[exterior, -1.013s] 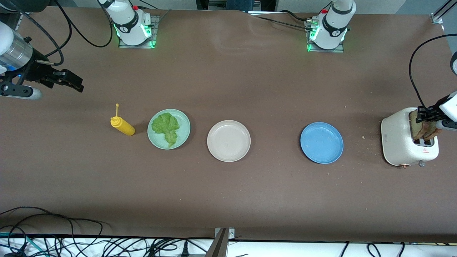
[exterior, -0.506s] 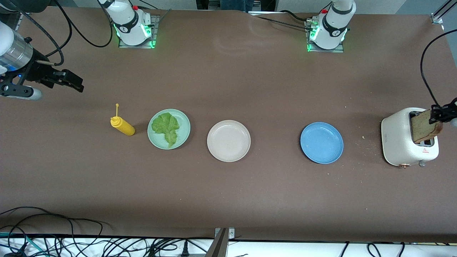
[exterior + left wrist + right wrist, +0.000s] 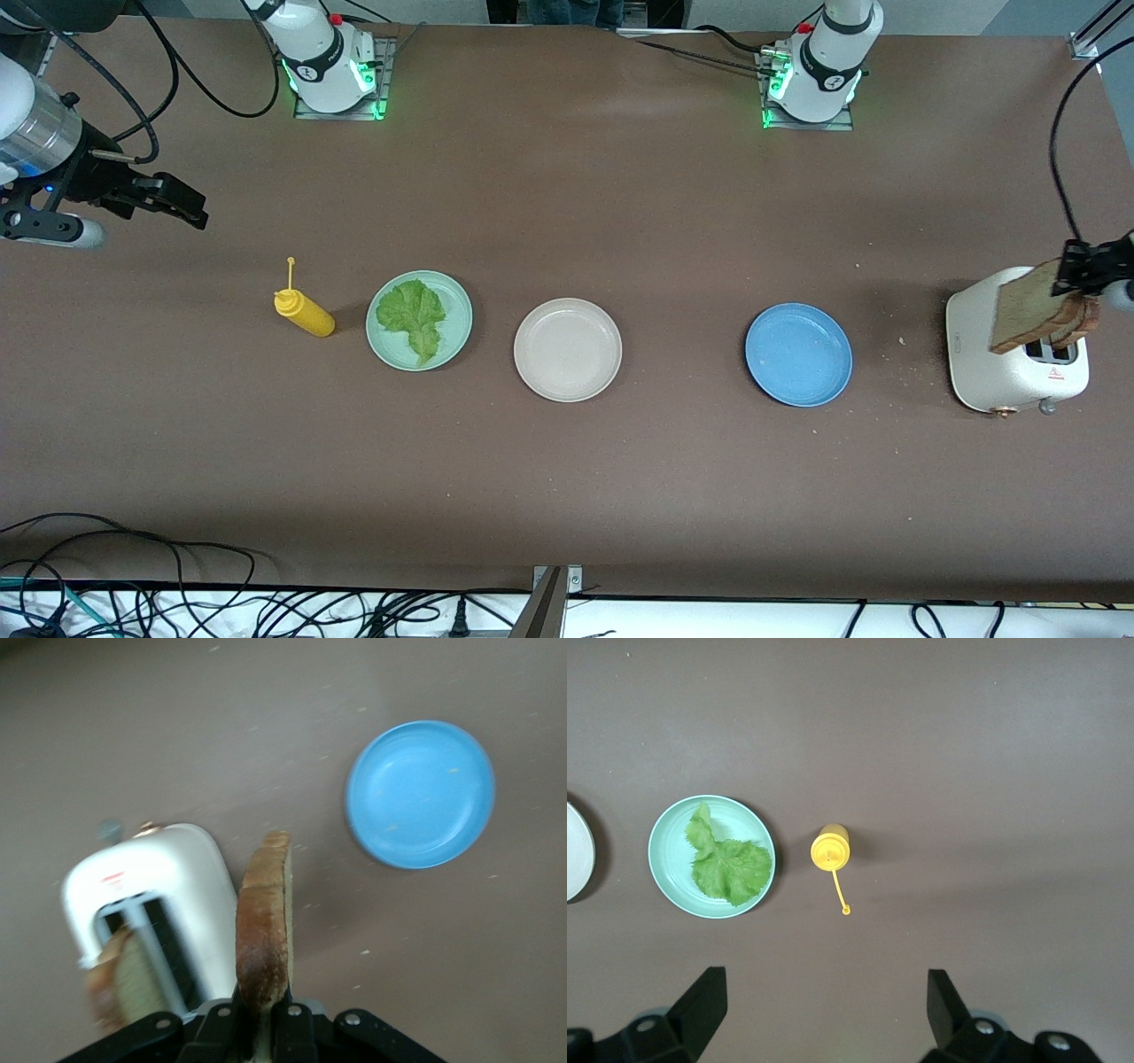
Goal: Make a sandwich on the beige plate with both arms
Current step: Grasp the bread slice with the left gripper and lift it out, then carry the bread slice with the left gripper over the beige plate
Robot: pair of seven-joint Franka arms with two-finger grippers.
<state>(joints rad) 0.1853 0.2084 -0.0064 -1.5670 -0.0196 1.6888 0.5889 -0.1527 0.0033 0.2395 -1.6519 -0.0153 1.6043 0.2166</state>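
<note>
My left end effector (image 3: pixel 1072 276) is clamped on a bread slice (image 3: pixel 1023 306) over the toaster (image 3: pixel 983 350); the right end effector (image 3: pixel 824 1010) waits, fingers apart. Beige plate (image 3: pixel 567 350) bare, lettuce (image 3: pixel 412 317) on the mint plate (image 3: pixel 456 306): barely begun.

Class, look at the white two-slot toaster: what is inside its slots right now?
In the white two-slot toaster, one tan bread slice still stands in a slot. The left gripper holds a second brown-crusted slice above it. The slots' depths are hidden.
</note>
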